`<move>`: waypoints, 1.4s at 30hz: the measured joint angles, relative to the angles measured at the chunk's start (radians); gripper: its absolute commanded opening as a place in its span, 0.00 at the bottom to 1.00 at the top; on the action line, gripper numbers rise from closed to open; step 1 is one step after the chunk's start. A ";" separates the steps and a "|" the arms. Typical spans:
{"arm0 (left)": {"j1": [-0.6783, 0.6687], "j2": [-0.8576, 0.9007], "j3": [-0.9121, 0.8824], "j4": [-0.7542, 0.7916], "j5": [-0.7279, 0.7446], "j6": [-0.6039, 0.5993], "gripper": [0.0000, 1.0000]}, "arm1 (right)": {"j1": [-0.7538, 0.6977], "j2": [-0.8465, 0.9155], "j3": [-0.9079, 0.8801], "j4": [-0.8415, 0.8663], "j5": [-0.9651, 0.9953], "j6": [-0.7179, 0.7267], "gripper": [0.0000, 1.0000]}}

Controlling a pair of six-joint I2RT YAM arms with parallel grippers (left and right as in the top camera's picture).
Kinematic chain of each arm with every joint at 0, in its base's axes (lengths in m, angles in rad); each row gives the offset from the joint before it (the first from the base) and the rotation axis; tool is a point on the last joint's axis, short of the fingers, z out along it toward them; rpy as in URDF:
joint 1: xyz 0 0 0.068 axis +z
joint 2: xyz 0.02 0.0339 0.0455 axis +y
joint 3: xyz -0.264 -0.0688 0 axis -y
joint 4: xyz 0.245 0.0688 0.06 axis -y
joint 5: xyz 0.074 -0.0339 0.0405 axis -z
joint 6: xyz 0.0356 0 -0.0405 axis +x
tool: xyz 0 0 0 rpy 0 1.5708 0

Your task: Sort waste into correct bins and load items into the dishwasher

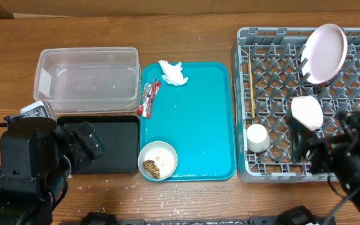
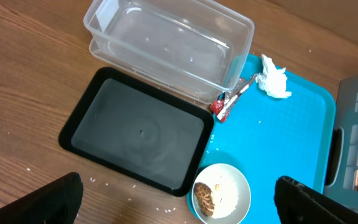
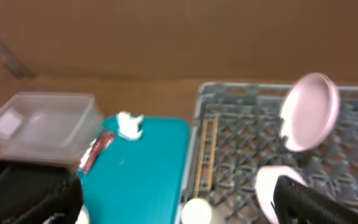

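A crumpled white tissue [image 1: 173,73] and a red snack wrapper [image 1: 147,99] lie on the teal tray [image 1: 199,125]. A white bowl [image 1: 158,160] with brown and white food scraps [image 2: 205,196] sits at the tray's front left. The clear tub [image 1: 87,81] and the black tray [image 1: 108,145] stand left of it. The grey rack [image 1: 280,87] holds a pink plate [image 1: 325,53], a pink bowl [image 1: 307,112], a white cup [image 1: 257,137] and chopsticks [image 1: 251,87]. My left gripper [image 2: 179,205] is open and empty above the bowl's left. My right gripper [image 3: 179,205] is open and empty over the rack's front.
Rice grains [image 1: 167,209] are scattered on the wooden table in front of the trays. A cardboard wall [image 3: 166,37] rises behind the table.
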 measured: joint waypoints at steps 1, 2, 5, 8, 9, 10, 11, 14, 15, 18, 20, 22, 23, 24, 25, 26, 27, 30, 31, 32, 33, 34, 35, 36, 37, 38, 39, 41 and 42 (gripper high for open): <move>0.000 0.000 0.000 0.000 0.000 0.000 1.00 | -0.027 -0.032 -0.071 0.072 0.006 -0.002 1.00; 0.000 0.000 0.000 0.000 0.000 0.000 1.00 | -0.050 -0.064 -0.145 0.142 0.010 -0.003 1.00; 0.000 0.000 0.000 0.002 0.000 0.000 1.00 | -0.119 -0.186 -0.425 0.346 0.001 -0.007 1.00; 0.000 0.000 0.000 0.000 0.000 0.000 1.00 | -0.157 -0.294 -0.655 0.484 -0.016 -0.006 1.00; 0.000 0.000 0.000 0.001 0.000 0.000 1.00 | -0.167 -0.338 -0.732 0.507 -0.020 -0.007 1.00; 0.000 0.000 0.000 0.001 0.000 0.000 1.00 | -0.172 -0.386 -0.809 0.569 -0.023 -0.006 1.00; 0.000 0.000 0.000 0.000 0.000 0.000 1.00 | -0.177 -0.431 -0.872 0.602 -0.024 -0.006 1.00; 0.000 0.000 0.000 0.001 0.000 0.000 1.00 | -0.188 -0.532 -1.003 0.672 -0.031 -0.007 1.00; 0.000 0.000 0.000 0.000 0.000 0.000 1.00 | -0.195 -0.582 -1.078 0.722 -0.035 -0.006 1.00; 0.000 0.000 0.000 0.001 0.000 0.000 1.00 | -0.202 -0.663 -1.220 0.823 -0.037 -0.007 1.00; 0.000 0.000 0.000 0.000 0.000 0.000 1.00 | -0.202 -0.703 -1.304 0.916 -0.039 -0.007 1.00; 0.000 0.000 0.000 0.001 0.000 0.000 1.00 | -0.203 -0.727 -1.400 1.046 -0.039 -0.007 1.00; 0.000 0.000 0.000 0.000 0.000 0.000 1.00 | -0.203 -0.729 -1.425 1.082 -0.038 -0.007 1.00; 0.000 0.000 0.000 0.001 0.000 0.000 1.00 | -0.203 -0.729 -1.440 1.098 -0.039 -0.007 1.00; 0.000 0.000 0.000 0.001 0.000 0.000 1.00 | -0.203 -0.729 -1.445 1.098 -0.039 -0.007 1.00; 0.000 0.000 0.000 0.000 0.000 0.000 1.00 | -0.203 -0.729 -1.445 1.105 -0.039 -0.006 1.00; 0.000 0.000 0.000 0.001 0.000 0.000 1.00 | -0.203 -0.729 -1.445 1.107 -0.039 -0.007 1.00; 0.000 0.000 0.000 0.001 0.000 0.000 1.00 | -0.203 -0.729 -1.445 1.104 -0.039 -0.007 1.00; 0.000 0.000 0.000 0.001 0.000 0.000 1.00 | -0.203 -0.729 -1.445 1.104 -0.039 -0.007 1.00; 0.000 0.000 0.000 0.001 0.000 0.000 1.00 | -0.203 -0.729 -1.445 1.103 -0.039 -0.007 1.00; 0.000 0.000 0.000 0.001 0.000 0.000 1.00 | -0.202 -0.729 -1.445 1.103 -0.039 -0.006 1.00; 0.000 0.000 0.000 0.001 0.000 0.000 1.00 | -0.203 -0.729 -1.445 1.102 -0.039 -0.007 1.00; 0.000 0.000 0.000 0.001 0.000 0.000 1.00 | -0.203 -0.729 -1.445 1.102 -0.039 -0.007 1.00; 0.000 0.000 0.000 0.000 0.000 0.000 1.00 | -0.203 -0.729 -1.445 1.102 -0.039 -0.006 1.00; 0.000 0.000 0.000 0.001 0.000 0.000 1.00 | -0.203 -0.729 -1.445 1.102 -0.039 -0.007 1.00; 0.000 0.000 0.000 0.001 0.000 0.000 1.00 | -0.203 -0.729 -1.445 1.102 -0.039 -0.007 1.00; 0.000 0.000 0.000 0.001 0.000 0.000 1.00 | -0.203 -0.729 -1.445 1.102 -0.039 -0.007 1.00; 0.000 0.000 0.000 0.001 0.000 0.000 1.00 | -0.203 -0.729 -1.445 1.102 -0.039 -0.007 1.00; 0.000 0.000 0.000 0.001 0.000 0.000 1.00 | -0.203 -0.729 -1.445 1.102 -0.039 -0.007 1.00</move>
